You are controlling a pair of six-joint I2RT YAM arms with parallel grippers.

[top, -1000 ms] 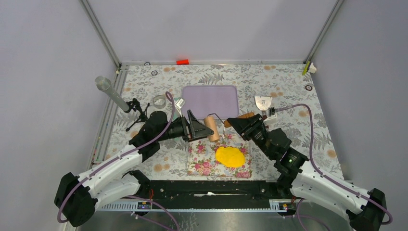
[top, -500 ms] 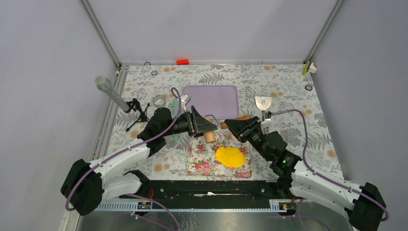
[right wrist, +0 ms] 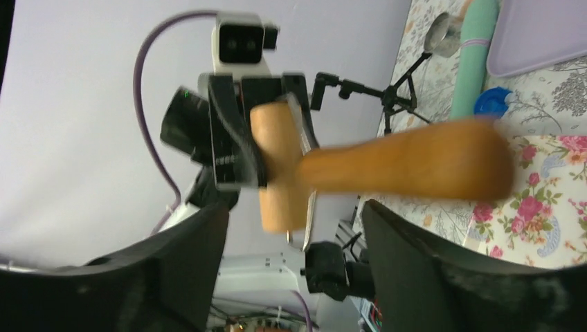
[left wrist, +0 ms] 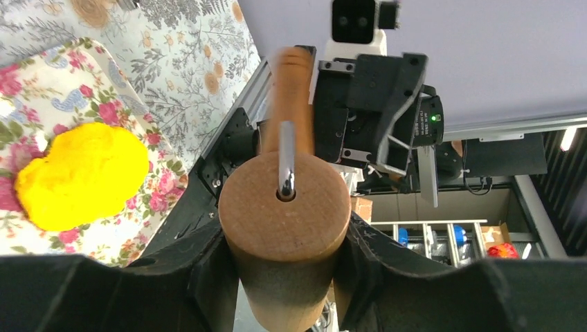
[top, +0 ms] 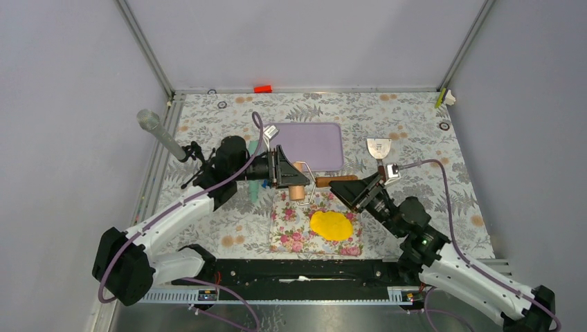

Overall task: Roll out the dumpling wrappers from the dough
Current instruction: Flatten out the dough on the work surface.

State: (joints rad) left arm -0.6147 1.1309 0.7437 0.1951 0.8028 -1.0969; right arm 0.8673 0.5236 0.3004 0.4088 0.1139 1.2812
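The dough (top: 331,225) is a bright yellow lump on a floral mat (top: 287,225), also visible as the dough (left wrist: 83,176) at the left of the left wrist view. My left gripper (top: 292,180) is shut on the wooden barrel of a rolling pin (left wrist: 284,207), held just beyond the mat's far edge. The pin's wooden handle (top: 337,180) sticks out to the right. My right gripper (top: 348,191) stands open at the handle (right wrist: 408,162), its fingers (right wrist: 398,242) apart and touching nothing. The dumpling wrappers are out of view.
A purple mat (top: 304,144) lies behind the floral one. A metal scraper (top: 378,147) rests at the back right. A teal cylinder (top: 253,187) lies under the left arm. A clear tube (top: 158,131) on a small tripod (top: 190,166) stands at the left.
My left gripper has closed on the rolling pin's barrel and carried it slightly back. My right gripper has let go of the handle, opened and drawn back toward the near edge.
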